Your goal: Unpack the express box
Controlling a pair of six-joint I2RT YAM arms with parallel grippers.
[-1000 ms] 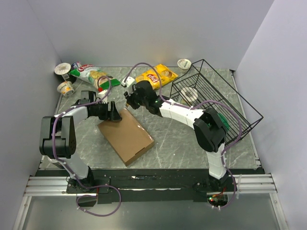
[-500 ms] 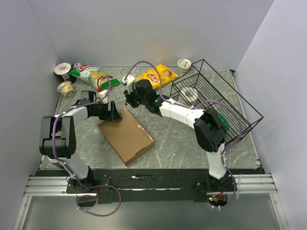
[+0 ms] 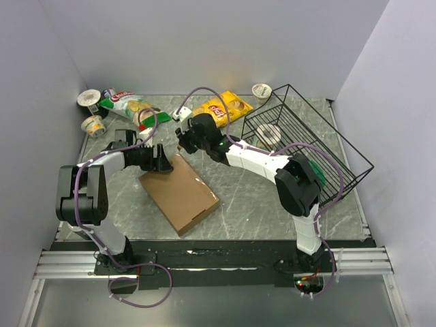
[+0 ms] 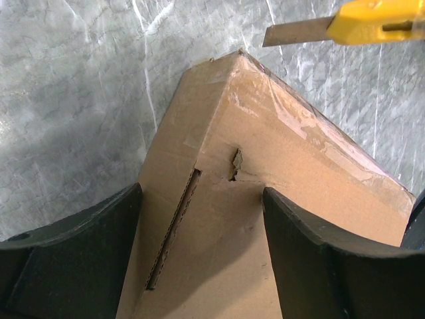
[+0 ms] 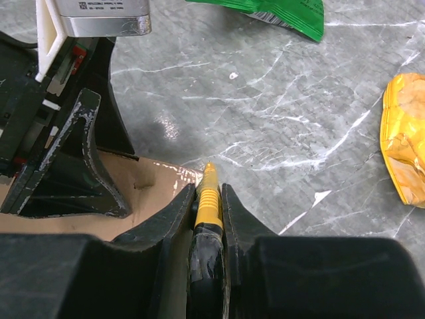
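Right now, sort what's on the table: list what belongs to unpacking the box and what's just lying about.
In the job: express box, yellow utility knife in the right gripper, left gripper over the box corner.

Lying about: green snack bag, yellow snack bag, three cups, black wire basket.

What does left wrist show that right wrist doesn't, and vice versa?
Left wrist only: clear tape along the express box edge, a small tear in the cardboard, and the bare blade of the knife.
Right wrist only: the right pincer shut on the yellow utility knife, a green snack bag and a yellow snack bag.
Both: the box corner, the knife, the left pincer open over that corner, and the marble tabletop.
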